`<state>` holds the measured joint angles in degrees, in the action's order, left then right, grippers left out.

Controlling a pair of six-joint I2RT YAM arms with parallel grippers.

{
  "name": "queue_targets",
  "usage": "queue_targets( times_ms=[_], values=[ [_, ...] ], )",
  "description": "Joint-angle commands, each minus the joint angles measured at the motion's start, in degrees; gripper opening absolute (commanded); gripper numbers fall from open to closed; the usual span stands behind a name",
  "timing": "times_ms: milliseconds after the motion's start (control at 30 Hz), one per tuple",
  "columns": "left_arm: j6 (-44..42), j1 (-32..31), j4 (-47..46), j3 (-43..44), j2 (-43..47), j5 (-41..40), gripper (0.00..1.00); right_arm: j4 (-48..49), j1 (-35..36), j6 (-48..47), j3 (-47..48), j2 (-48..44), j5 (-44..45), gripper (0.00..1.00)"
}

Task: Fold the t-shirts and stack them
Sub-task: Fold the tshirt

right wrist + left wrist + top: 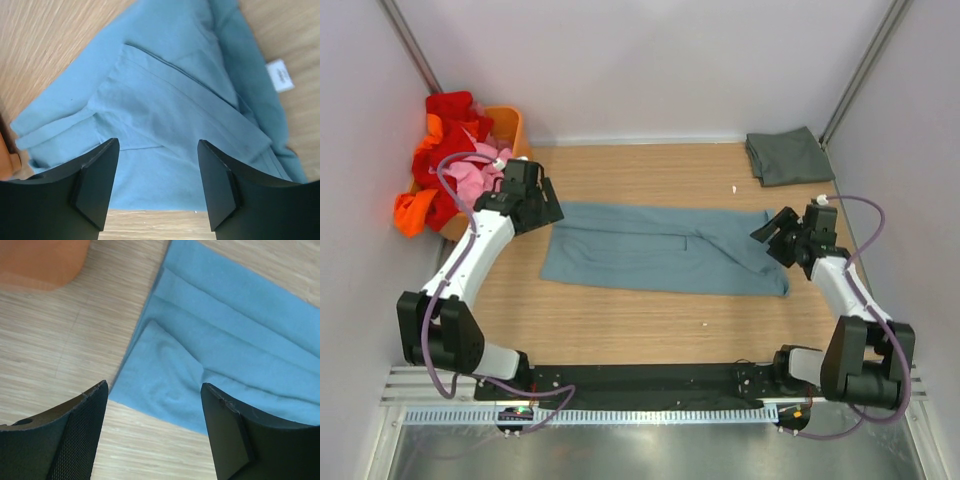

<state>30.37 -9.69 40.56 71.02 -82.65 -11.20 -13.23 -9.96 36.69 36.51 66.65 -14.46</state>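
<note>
Over blue-teal shirt [660, 250]: left hand [154, 390], right hand [158, 145] hover (jaws apart).

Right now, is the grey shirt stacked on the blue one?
No, the grey shirt lies apart from the blue shirt, far right.

Two shirts, flat, well apart.
Blue-teal t-shirt [665, 250], a long folded band, lies at centre; grey-green t-shirt [788, 156] sits folded small at one o'clock.

light: bright, even, diffuse | shadows: faint, soft-edged | top view: sharp | left wrist: orange basket [40, 262] blurred
</note>
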Motion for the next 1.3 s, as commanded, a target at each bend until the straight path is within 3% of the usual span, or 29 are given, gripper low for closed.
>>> queue_targets(
  times_ms=[0, 433, 600, 900, 1100, 1267],
  values=[
    [-2.0, -2.0, 0.7, -1.1, 5.7, 2.7, 0.75, 3.2, 2.0, -2.8, 7.9, 5.1, -2.2, 0.68],
    [-6.0, -2.4, 4.0, -17.5, 27.4, -0.5, 0.76, -7.4, 12.3, -15.0, 33.3, 31.3, 10.7, 0.59],
    [-6.6, -3.0, 1.9, -17.1, 26.0, 0.3, 0.76, -12.2, 15.6, -15.9, 38.5, 37.1, 17.2, 0.59],
    [-6.6, -3.0, 2.2, -16.6, 24.2, 2.2, 0.75, -14.8, 17.5, -15.2, 41.5, 41.7, 21.0, 0.56],
    [-6.6, -3.0, 2.1, -16.7, 24.7, 2.3, 0.75, -15.1, 17.6, -15.2, 42.3, 43.1, 21.8, 0.52],
    [-6.6, -3.0, 2.0, -16.8, 24.7, 2.3, 0.75, -15.2, 18.1, -15.2, 43.2, 44.0, 21.9, 0.42]
  ],
)
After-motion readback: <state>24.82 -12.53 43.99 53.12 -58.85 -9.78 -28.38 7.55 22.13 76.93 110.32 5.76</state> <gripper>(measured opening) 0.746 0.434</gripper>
